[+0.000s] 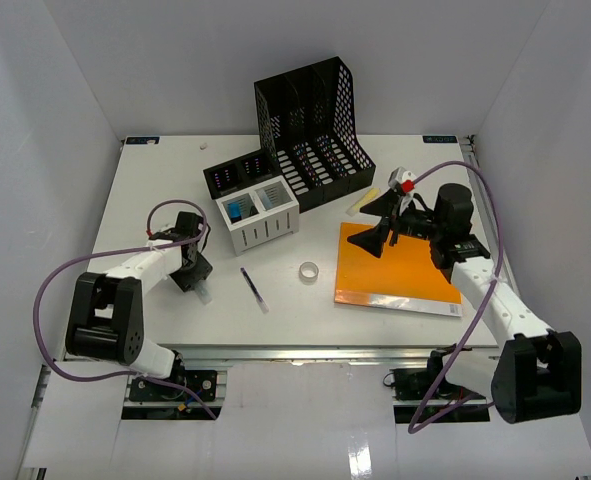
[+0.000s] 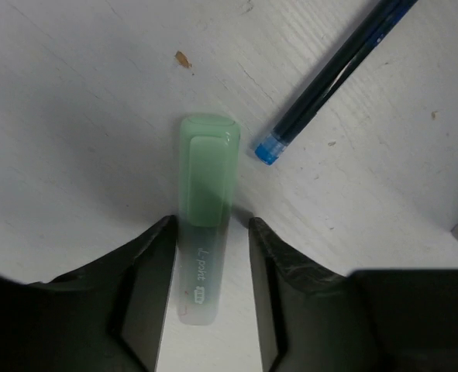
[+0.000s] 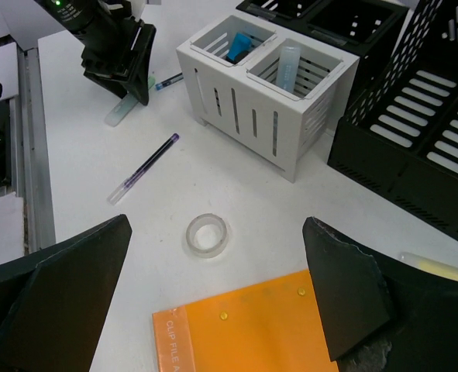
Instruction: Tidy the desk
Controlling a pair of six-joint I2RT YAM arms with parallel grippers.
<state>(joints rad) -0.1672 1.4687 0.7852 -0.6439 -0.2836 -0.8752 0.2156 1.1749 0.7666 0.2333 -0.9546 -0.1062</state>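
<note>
Now straddling a green highlighter [image 2: 205, 170] with the left pincer [image 2: 211, 225], narrowly parted, tail end blurred. Holding the right pincer [image 3: 217, 232] spread wide, empty, above an orange folder [image 3: 252, 325], half cropped, on the desk [image 1: 155, 200].

left claw [image 2: 211, 232] flanks highlighter [image 2: 207, 170] | blue pen [image 2: 329, 85] beside its cap | bare desk [image 2: 74, 139] opposite

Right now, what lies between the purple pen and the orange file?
A clear tape roll on the desk, between purple pen and orange file; top view shows it.
</note>
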